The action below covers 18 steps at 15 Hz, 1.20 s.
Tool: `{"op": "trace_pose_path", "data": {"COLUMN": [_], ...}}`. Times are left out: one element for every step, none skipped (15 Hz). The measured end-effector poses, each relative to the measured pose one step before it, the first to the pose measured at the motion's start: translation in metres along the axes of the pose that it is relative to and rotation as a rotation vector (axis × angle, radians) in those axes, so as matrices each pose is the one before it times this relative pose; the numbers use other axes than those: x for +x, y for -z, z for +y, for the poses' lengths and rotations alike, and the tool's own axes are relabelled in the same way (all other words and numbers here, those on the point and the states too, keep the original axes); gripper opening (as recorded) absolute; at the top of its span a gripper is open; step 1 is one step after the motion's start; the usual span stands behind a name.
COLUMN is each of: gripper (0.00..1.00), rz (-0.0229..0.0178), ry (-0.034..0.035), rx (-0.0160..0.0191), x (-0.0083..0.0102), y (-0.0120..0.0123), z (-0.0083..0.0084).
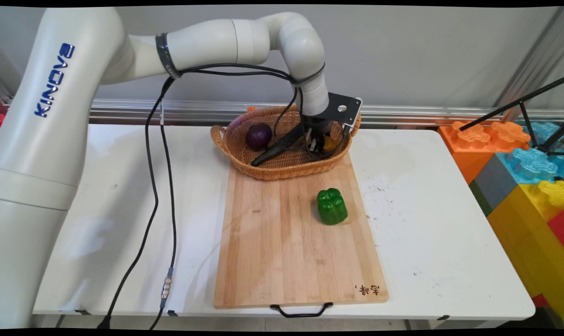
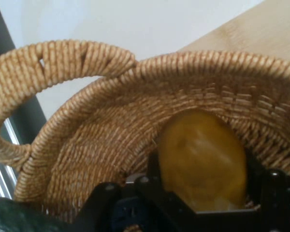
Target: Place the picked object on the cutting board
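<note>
My gripper (image 1: 320, 143) is lowered into the right end of a woven wicker basket (image 1: 282, 175). In the hand view its fingers (image 2: 153, 170) stand tight against both sides of a rounded yellow-orange fruit (image 2: 203, 159), which rests against the basket wall (image 2: 87, 145). From the main view only a bit of the yellow fruit (image 1: 330, 143) shows beside the gripper. A purple onion (image 1: 258, 136) and a long dark thing (image 1: 277, 150), perhaps a cucumber, lie in the basket to the gripper's left.
The basket sits on the far end of a wooden cutting board (image 1: 286, 252). A green bell pepper (image 1: 332, 206) lies on the board's right side. Coloured foam blocks (image 1: 525, 177) stand off the table's right end. Black cables (image 1: 170, 210) hang at left.
</note>
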Motion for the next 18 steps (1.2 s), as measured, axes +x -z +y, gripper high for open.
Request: {"op": "trace_pose_path", "data": {"gripper": [0.0,0.0,0.0,0.0,0.0,0.0,0.0,0.0,0.0,0.0,0.0,0.0,0.0,0.0,0.0,0.0,0.0,0.0], "rz": [-0.00001,-0.0003,-0.00012,0.00296,0.00542,0.0087,0.00841,0.00499,0.00721,0.00894,0.00528,0.00525,0.00492,0.00368,-0.00098,-0.00227,-0.00361,-0.00361], "ry": [0.00181,0.00554,0.00537,0.01186,0.01394,0.01668,0.02045,0.01088,0.02641,0.03375,0.0271,0.03676,0.02956,0.02555,0.03289,0.02604,0.01747,0.01635], "rx": [-0.00299,0.00052,0.00257,0.01093,0.01551,0.0211,0.02112,0.01278,0.02061,0.01801,0.01367,0.01577,0.01174,0.01064,0.00679,0.00257,-0.00252,-0.00374], "x": [0.00066,0.0004,0.00079,0.00099,0.00089,0.00254,0.00211,0.00186,0.00261,0.00326,0.00274,0.00253,0.0011,0.00041,-0.00098,-0.00164,-0.00223,-0.00258], "y": [0.00028,0.00126,0.0028,0.00498,0.00579,0.00845,0.00918,0.00629,0.01168,0.01331,0.01218,0.01701,0.01372,0.01359,0.01556,0.01372,0.00891,0.00853], "z": [-0.00018,-0.00005,0.00025,-0.00027,-0.00028,0.00002,0.00021,0.00073,0.00204,0.00348,0.00421,0.00653,0.00488,0.0053,0.00691,0.00638,0.00479,0.00481]}}
